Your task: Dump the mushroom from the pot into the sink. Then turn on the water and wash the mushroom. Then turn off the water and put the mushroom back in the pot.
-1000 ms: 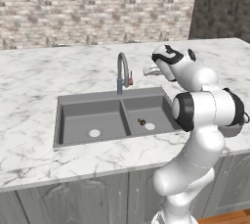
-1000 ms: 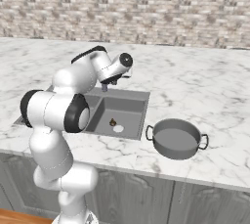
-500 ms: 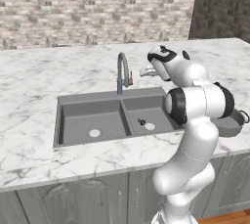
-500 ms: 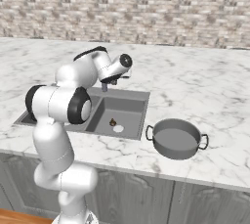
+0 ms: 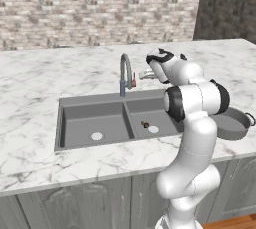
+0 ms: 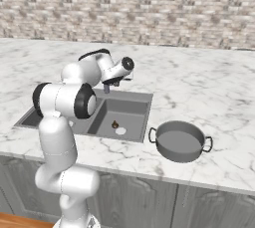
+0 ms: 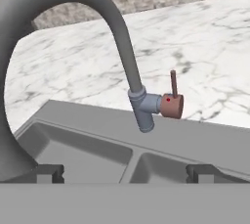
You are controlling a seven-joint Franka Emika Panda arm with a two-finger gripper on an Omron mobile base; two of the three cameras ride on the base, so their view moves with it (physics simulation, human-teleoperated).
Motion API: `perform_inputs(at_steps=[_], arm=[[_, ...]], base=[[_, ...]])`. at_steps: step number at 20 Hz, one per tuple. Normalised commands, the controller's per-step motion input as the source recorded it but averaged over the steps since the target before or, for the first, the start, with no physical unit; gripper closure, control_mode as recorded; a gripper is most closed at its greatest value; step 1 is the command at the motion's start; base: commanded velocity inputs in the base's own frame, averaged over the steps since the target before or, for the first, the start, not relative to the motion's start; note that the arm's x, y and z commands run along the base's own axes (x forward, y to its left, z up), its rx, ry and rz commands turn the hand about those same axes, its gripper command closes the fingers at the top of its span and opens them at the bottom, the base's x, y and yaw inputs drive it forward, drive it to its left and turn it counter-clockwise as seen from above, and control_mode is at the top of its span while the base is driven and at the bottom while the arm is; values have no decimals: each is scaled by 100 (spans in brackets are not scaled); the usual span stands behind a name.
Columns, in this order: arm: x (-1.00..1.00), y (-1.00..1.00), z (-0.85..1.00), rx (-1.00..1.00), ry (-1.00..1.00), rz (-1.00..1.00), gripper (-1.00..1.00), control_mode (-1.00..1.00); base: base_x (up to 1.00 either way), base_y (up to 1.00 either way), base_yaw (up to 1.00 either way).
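While the mushroom (image 5: 145, 124) is lying in the right basin of the sink (image 5: 75, 108), just beside the round light drain (image 5: 153, 129), the arm is holding its gripper (image 5: 142, 75) up near the faucet (image 5: 124, 73) at the back rim. No water is running from the spout. In the hand view the claw's two dark fingertips (image 7: 48, 173) are standing spread wide apart with nothing between them, and they are pointing toward the faucet's base, where a small copper-coloured lever handle (image 7: 172, 101) is sticking upright from a round knob with a red dot.

The pot (image 6: 180, 140) is sitting upright on the marble counter (image 6: 209, 87) to the right of the sink, well apart from the mushroom, and it is looking empty, so the dumping step appears done and turning on the water looks like the step in hand.

As a judgement, the mushroom is going to be light, soft and easily bruised, and slippery once wet; being so small, it is calling for a gentle pinch across its body rather than a hard squeeze. The lever is looking thin and stiff, best nudged from the side near its tip.
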Motion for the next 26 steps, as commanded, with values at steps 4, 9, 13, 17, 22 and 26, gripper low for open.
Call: perform_inputs(at_steps=[4, 9, 13, 17, 22, 26], arm=[[31, 1, -21, 0, 0, 0, -100, -100], [39, 4, -15, 1, 0, 0, -100, -100], [42, 4, -13, 2, 1, 0, -100, -100], [39, 2, -15, 1, 2, 0, -100, -100], [35, 2, -13, 1, 2, 0, -100, -100], [35, 4, -11, 1, 1, 0, -100, -100]], base=[[0, 0, 0], [0, 0, 0], [0, 0, 0], [0, 0, 0], [0, 0, 0], [0, 0, 0]])
